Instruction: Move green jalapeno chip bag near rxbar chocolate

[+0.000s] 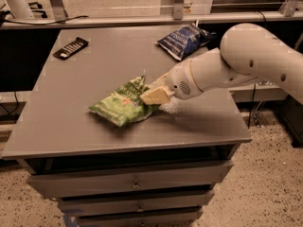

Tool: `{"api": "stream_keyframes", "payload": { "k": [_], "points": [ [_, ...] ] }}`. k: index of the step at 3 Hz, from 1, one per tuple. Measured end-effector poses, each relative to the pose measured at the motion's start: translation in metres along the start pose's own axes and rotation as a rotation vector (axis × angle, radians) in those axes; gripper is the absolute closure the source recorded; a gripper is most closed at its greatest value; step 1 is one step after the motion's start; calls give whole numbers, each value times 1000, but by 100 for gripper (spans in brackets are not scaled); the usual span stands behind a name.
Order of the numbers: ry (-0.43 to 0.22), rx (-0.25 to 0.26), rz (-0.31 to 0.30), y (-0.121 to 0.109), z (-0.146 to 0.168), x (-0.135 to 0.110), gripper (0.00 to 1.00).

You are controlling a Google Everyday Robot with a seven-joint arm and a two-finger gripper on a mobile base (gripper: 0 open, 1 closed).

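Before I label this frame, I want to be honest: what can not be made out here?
Camera view:
- green jalapeno chip bag: right end hidden by the gripper at that end.
- rxbar chocolate: white marks too small to read.
- arm: cut off by the right edge.

Grey table [66,122]: green jalapeno chip bag [120,105] in claw [154,96], rxbar chocolate [71,48], blue bag [182,39].
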State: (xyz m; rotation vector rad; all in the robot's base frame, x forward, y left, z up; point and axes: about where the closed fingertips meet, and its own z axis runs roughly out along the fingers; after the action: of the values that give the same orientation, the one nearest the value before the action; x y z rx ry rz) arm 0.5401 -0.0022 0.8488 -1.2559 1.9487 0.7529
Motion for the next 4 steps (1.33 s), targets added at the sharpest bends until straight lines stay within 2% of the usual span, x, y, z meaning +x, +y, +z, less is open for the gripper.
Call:
{"api": "stream_keyframes", "payload": {
  "k": [1, 3, 4],
  "points": [
    [-22, 129, -45, -52, -41, -27, 100],
    [-34, 142, -56, -56, -38, -31, 100],
    [-88, 208, -104, -97, -25, -57, 100]
  ]
}}
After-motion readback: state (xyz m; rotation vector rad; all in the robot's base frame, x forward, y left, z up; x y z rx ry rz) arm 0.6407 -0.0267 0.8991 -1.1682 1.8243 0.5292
